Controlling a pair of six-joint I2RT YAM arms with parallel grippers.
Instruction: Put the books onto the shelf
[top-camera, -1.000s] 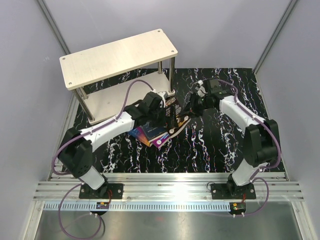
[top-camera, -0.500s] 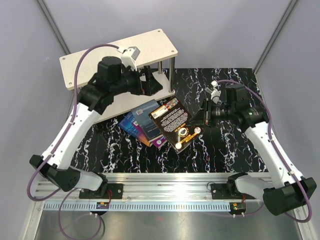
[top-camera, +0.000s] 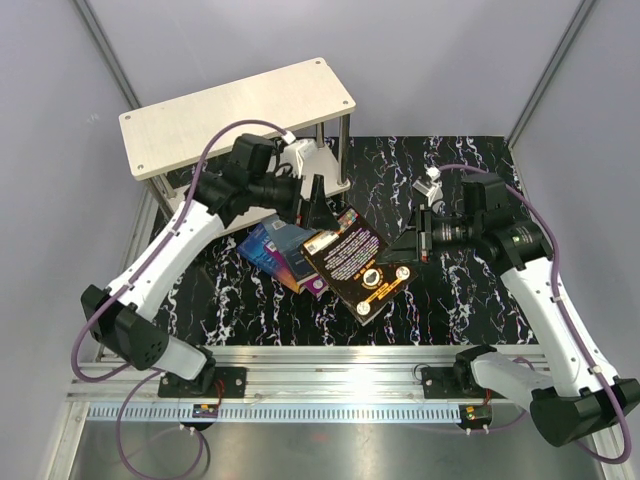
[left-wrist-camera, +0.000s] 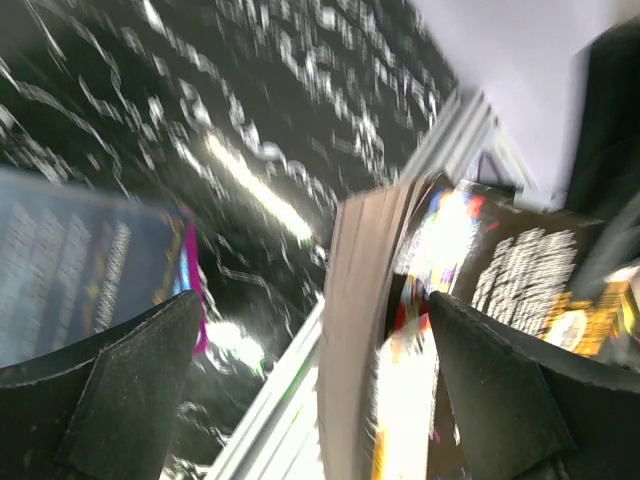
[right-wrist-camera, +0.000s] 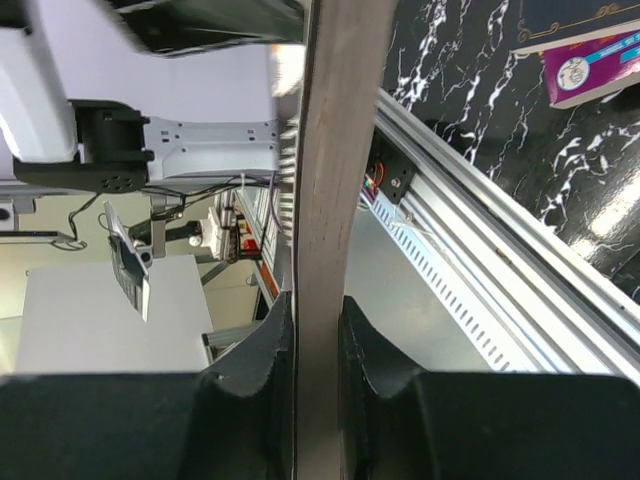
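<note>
The black book (top-camera: 355, 262) hangs tilted above the mat, and my right gripper (top-camera: 415, 245) is shut on its right edge. In the right wrist view its pale page edge (right-wrist-camera: 330, 150) runs straight up from between the right gripper (right-wrist-camera: 318, 320). My left gripper (top-camera: 318, 205) is open at the book's far left corner. In the blurred left wrist view the book's page edge (left-wrist-camera: 350, 330) stands between the left gripper's (left-wrist-camera: 312, 305) spread jaws, apart from both. A blue book (top-camera: 275, 240) and a purple book (top-camera: 315, 283) lie overlapped on the mat. The shelf (top-camera: 240, 110) stands at the back left.
The black marbled mat (top-camera: 450, 290) covers the table. The shelf's silver post (top-camera: 344, 145) stands just behind the left gripper. An aluminium rail (top-camera: 340, 375) runs along the near edge. Grey walls close in on both sides.
My left arm has swung down from beside the shelf to the black book's far corner. The right arm has shifted the held book slightly toward the near right.
</note>
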